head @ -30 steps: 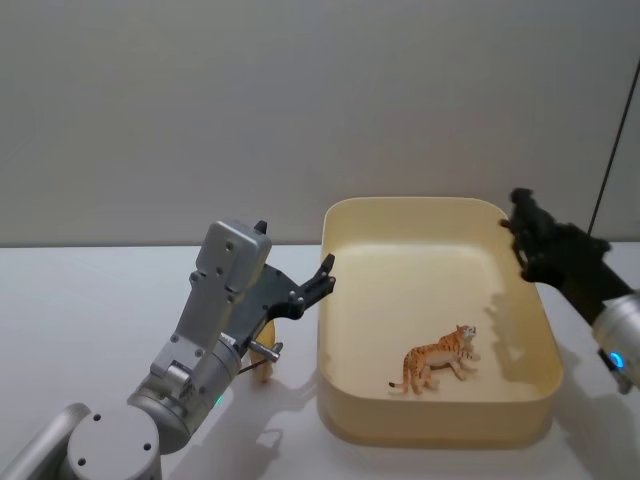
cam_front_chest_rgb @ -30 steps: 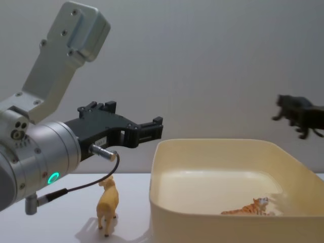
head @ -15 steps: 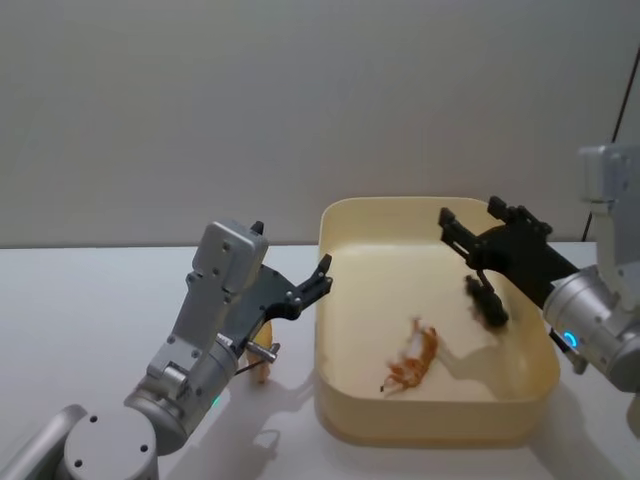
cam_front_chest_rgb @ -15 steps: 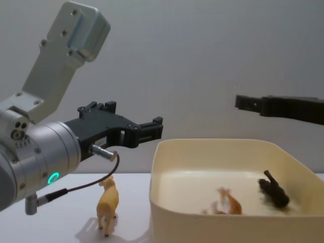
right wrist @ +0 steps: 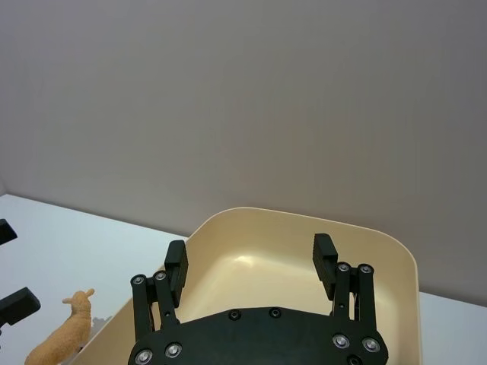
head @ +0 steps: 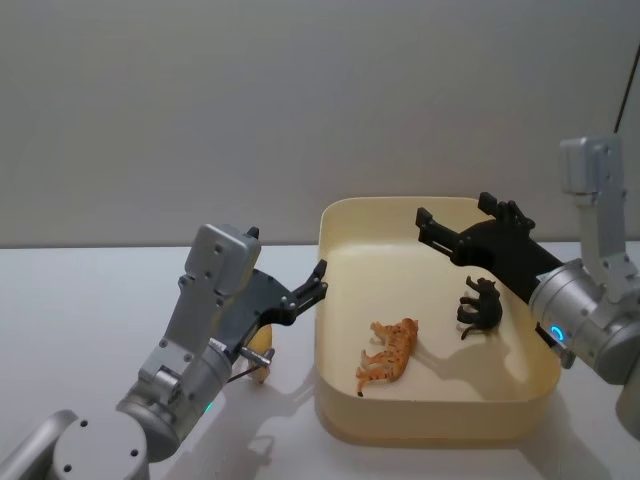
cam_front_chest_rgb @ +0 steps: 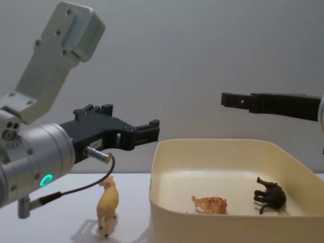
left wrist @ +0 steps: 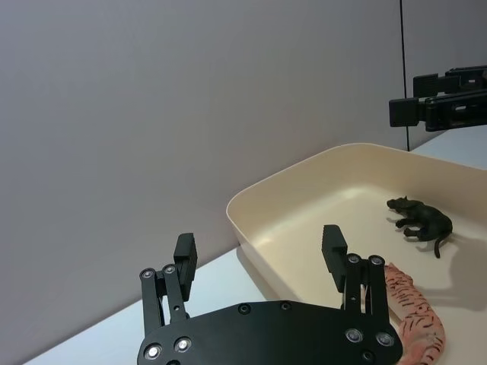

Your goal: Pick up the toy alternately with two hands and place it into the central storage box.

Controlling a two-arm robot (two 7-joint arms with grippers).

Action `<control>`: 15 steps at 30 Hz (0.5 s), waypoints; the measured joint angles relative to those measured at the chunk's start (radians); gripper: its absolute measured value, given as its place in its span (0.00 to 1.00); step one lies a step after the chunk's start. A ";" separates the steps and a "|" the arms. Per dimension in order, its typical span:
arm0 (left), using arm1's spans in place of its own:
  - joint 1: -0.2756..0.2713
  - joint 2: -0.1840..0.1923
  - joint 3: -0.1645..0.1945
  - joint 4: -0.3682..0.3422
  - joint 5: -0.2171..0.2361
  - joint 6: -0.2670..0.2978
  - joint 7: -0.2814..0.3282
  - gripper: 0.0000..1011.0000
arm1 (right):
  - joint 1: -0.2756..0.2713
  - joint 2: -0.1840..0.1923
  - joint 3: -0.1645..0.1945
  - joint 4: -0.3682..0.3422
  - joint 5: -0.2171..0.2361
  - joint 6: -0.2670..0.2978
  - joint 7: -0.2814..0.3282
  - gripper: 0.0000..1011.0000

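Note:
The cream central storage box (head: 430,432) holds an orange striped tiger toy (head: 385,354) on its side and a black animal toy (head: 480,305). Both also show in the chest view, tiger (cam_front_chest_rgb: 210,204) and black animal (cam_front_chest_rgb: 270,194). My right gripper (head: 424,226) hovers open and empty above the box's far side (right wrist: 251,258). My left gripper (head: 318,282) is open and empty, just left of the box rim (left wrist: 259,251). A yellow animal toy (cam_front_chest_rgb: 107,202) stands on the table below the left gripper.
The white table (head: 80,330) extends to the left of the box. The yellow toy (head: 262,358) is partly hidden by my left arm in the head view. A grey wall closes the back.
The right gripper swung left over the box and let go of the black animal, which now lies inside. The tiger slid left. The left arm barely moved.

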 joint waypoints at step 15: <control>0.074 0.063 -0.027 -0.109 -0.119 0.145 0.049 0.99 | 0.006 -0.005 -0.004 0.001 -0.002 0.008 0.006 0.99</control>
